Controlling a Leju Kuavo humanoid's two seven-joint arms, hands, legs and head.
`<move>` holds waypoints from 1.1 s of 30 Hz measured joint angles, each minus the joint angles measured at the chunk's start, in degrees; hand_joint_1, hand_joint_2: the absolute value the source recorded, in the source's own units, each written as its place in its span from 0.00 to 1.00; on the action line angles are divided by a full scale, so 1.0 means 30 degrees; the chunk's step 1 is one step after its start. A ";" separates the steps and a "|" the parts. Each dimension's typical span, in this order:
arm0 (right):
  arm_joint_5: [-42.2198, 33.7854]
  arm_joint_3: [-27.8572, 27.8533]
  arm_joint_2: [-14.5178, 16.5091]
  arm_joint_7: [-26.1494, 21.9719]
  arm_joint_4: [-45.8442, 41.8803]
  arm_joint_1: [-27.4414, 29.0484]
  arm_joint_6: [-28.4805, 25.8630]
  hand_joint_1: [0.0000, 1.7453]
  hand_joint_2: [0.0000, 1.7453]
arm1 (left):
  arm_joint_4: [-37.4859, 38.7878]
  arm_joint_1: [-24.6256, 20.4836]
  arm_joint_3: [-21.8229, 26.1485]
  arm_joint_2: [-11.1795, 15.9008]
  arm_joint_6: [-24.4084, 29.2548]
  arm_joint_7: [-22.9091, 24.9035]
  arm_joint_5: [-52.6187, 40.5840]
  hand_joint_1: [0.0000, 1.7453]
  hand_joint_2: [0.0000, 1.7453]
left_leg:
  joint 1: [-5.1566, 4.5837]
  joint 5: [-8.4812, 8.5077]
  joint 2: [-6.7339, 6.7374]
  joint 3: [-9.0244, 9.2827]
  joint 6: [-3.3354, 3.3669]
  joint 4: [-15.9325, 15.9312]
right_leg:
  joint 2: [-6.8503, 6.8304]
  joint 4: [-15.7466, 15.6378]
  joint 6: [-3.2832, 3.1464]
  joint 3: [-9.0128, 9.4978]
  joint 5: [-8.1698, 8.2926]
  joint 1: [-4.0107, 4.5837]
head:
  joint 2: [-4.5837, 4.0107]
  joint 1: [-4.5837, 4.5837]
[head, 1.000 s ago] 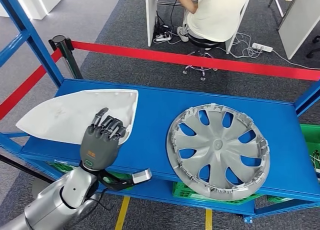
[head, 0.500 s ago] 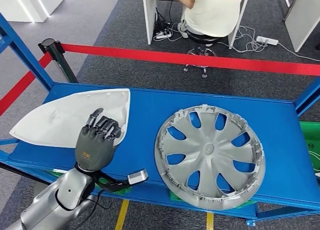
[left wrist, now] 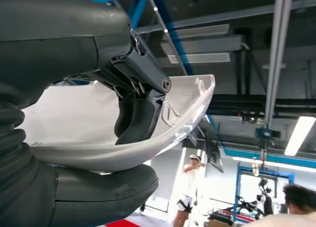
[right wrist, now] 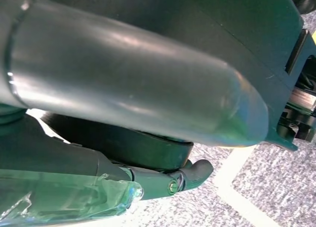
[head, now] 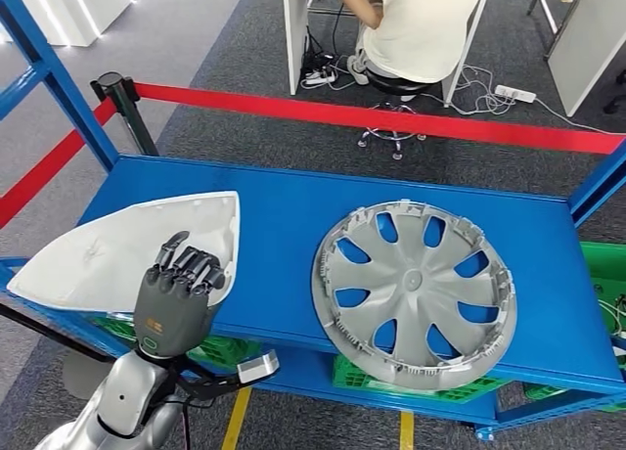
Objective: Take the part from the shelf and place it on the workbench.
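L hand (head: 176, 293) is clamped on the near edge of the white part (head: 111, 249): dark fingers (head: 194, 266) hooked over the rim into the hollow side, thumb underneath, which the L wrist view makes plain w/ the thumb (left wrist: 100, 192) under the shell and fingers (left wrist: 136, 119) inside it. Part (left wrist: 93, 138) lies at the left end of the blue shelf (head: 295, 225), long axis running left-right, pointed tip off past the shelf's left edge, blunt end toward the middle, right by the hand. So the grip sits near the blunt end, not mid-length; I'd guess the tip will want to sag on the lift. R hand (right wrist: 141, 138): wrist cam is too close and dark, can't tell if it's spread or closed. Hubcap (head: 414, 289) sits well apart to the right on the same shelf, overhanging the front edge a bit. Head view gives the layout; the wrist view gives the under-side contact. Red barrier tape (head: 369, 115) and a seated person (head: 421, 24) beyond.
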 joint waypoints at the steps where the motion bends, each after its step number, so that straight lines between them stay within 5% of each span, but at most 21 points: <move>1: 0.0005 -0.0029 -0.0004 -0.0011 0.0000 -0.0004 -0.0002 0.00 0.00 | -0.0011 0.0055 0.0084 -0.0109 -0.0002 -0.0013 0.0000 1.00 1.00 | 0.0063 0.0197 0.0024 -0.0154 0.0089 -0.0070 | -0.0004 0.0456 0.0101 -0.0179 -0.0587 0.0008 | 0.0000 0.0033; 4: 0.0038 -0.0091 -0.0020 -0.0060 0.0000 -0.0041 0.0000 0.00 0.00 | -0.0018 0.0201 0.0224 -0.0384 -0.0007 -0.0067 0.0000 1.00 1.00 | 0.0099 0.0689 0.0063 -0.0732 0.0241 -0.0068 | -0.0015 0.3505 0.0325 -0.0778 -0.3073 -0.0011 | 0.0000 0.0119; 6: 0.0054 -0.0122 -0.0027 -0.0078 0.0000 -0.0050 0.0005 0.00 0.00 | -0.0018 0.0306 0.0291 -0.0488 -0.0011 -0.0093 0.0000 1.00 1.00 | 0.0091 0.1017 0.0073 -0.1155 0.0222 -0.0040 | -0.0017 0.4661 0.0384 -0.0552 -0.3223 -0.0004 | 0.0000 0.0128; 7: 0.0065 -0.0136 -0.0029 -0.0082 0.0000 -0.0047 0.0016 0.00 0.00 | -0.0018 0.0336 0.0320 -0.0517 -0.0013 -0.0100 0.0000 1.00 1.00 | 0.0092 0.1171 0.0071 -0.1356 0.0191 -0.0024 | -0.0023 0.4280 0.0389 -0.0019 -0.2751 -0.0012 | 0.0000 0.0133; 9: 0.0100 -0.0156 -0.0027 -0.0084 0.0000 -0.0051 0.0042 0.00 0.00 | -0.0018 0.0359 0.0357 -0.0579 -0.0011 -0.0104 0.0000 1.00 1.00 | 0.0083 0.1447 0.0053 -0.1693 0.0055 0.0028 | -0.0028 0.1899 0.0395 0.1776 -0.1977 -0.0035 | 0.0000 0.0137; 11: 0.0118 -0.0168 -0.0024 -0.0100 0.0000 -0.0059 0.0058 0.00 0.00 | -0.0018 0.0369 0.0380 -0.0632 -0.0007 -0.0082 0.0000 1.00 1.00 | 0.0047 0.1732 0.0036 -0.1896 -0.0136 0.0096 | 0.0009 -0.0368 0.0288 0.3174 -0.2058 -0.0020 | 0.0000 0.0113; 12: 0.0117 -0.0173 -0.0022 -0.0109 0.0000 -0.0054 0.0060 0.00 0.00 | -0.0018 0.0371 0.0390 -0.0648 -0.0006 -0.0066 0.0000 1.00 1.00 | 0.0030 0.1880 0.0033 -0.1952 -0.0220 0.0103 | 0.0032 -0.0808 0.0200 0.3359 -0.2225 0.0015 | 0.0000 0.0110; 15: 0.0111 -0.0191 0.0009 -0.0117 0.0020 -0.0028 0.0063 0.00 0.00 | -0.0018 0.0407 0.0400 -0.0670 -0.0006 -0.0040 0.0000 1.00 1.00 | 0.0044 0.1871 -0.0009 -0.2176 -0.0490 0.0237 | -0.0012 -0.0894 -0.0272 0.2941 -0.1919 -0.0032 | 0.0000 0.0124; 17: 0.0111 -0.0208 0.0036 -0.0115 0.0036 -0.0042 0.0062 0.00 0.00 | -0.0018 0.0428 0.0415 -0.0670 -0.0006 -0.0026 0.0000 1.00 1.00 | 0.0088 0.0438 -0.0032 -0.2652 -0.0729 0.1426 | -0.0073 -0.0912 -0.0615 0.2568 -0.1508 -0.0109 | 0.0000 0.0068; 19: 0.0113 -0.0228 0.0035 -0.0116 0.0036 -0.0039 0.0051 0.00 0.00 | -0.0018 0.0428 0.0433 -0.0670 -0.0006 -0.0002 0.0000 1.00 1.00 | 0.0148 -0.1350 -0.0022 -0.3176 -0.0906 0.3661 | -0.0096 -0.0897 -0.0749 0.2055 -0.1075 -0.0106 | 0.0000 -0.0007; 20: 0.0113 -0.0240 0.0033 -0.0117 0.0036 -0.0035 0.0042 0.00 0.00 | -0.0016 0.0429 0.0441 -0.0670 -0.0006 0.0011 0.0000 1.00 1.00 | 0.0167 -0.1709 -0.0021 -0.3271 -0.0952 0.4580 | -0.0107 -0.0886 -0.0760 0.1780 -0.0862 -0.0101 | 0.0000 -0.0007; 22: 0.0113 -0.0262 0.0031 -0.0118 0.0036 -0.0033 0.0029 0.00 0.00 | -0.0013 0.0428 0.0446 -0.0670 -0.0006 0.0036 0.0000 1.00 1.00 | 0.0179 -0.1186 -0.0020 -0.2800 -0.0955 0.4962 | -0.0124 -0.0870 -0.0724 0.1248 -0.0465 -0.0094 | 0.0000 -0.0007; 25: 0.0117 -0.0275 0.0036 -0.0133 0.0033 -0.0044 0.0018 0.00 0.00 | -0.0015 0.0389 0.0446 -0.0690 -0.0006 0.0104 0.0000 1.00 1.00 | 0.0156 -0.0034 -0.0026 -0.0360 -0.0743 0.1859 | -0.0099 -0.0845 -0.0530 0.0683 0.0057 -0.0059 | 0.0000 -0.0007; 27: 0.0120 -0.0279 0.0036 -0.0159 0.0029 -0.0057 0.0012 0.00 0.00 | -0.0018 0.0322 0.0446 -0.0729 -0.0004 0.0138 0.0000 1.00 1.00 | 0.0095 -0.0263 -0.0039 0.0907 -0.0565 -0.0171 | -0.0096 -0.0832 -0.0335 0.0474 0.0423 -0.0020 | 0.0000 0.0006; 29: 0.0120 -0.0284 0.0035 -0.0182 0.0029 -0.0058 0.0012 0.00 0.00 | -0.0018 0.0318 0.0446 -0.0754 -0.0004 0.0168 0.0000 1.00 1.00 | 0.0091 -0.0290 -0.0022 0.0930 -0.0384 -0.0701 | -0.0101 -0.0875 -0.0131 0.0268 0.0781 -0.0019 | 0.0000 0.0015; 31: 0.0120 -0.0295 0.0027 -0.0199 0.0029 -0.0053 0.0011 0.00 0.00 | -0.0018 0.0348 0.0450 -0.0772 -0.0007 0.0184 0.0000 1.00 1.00 | 0.0156 0.0064 0.0045 0.0563 -0.0138 -0.0755 | -0.0084 -0.0489 0.0072 -0.0047 0.0210 -0.0026 | 0.0000 0.0050; 33: 0.0117 -0.0319 0.0020 -0.0211 0.0027 -0.0065 0.0007 0.00 0.00 | -0.0016 0.0349 0.0453 -0.0791 -0.0011 0.0186 0.0000 1.00 1.00 | 0.0173 0.0484 0.0096 0.0130 0.0051 -0.0778 | -0.0069 0.1224 0.0226 -0.0484 -0.1611 -0.0021 | 0.0000 0.0117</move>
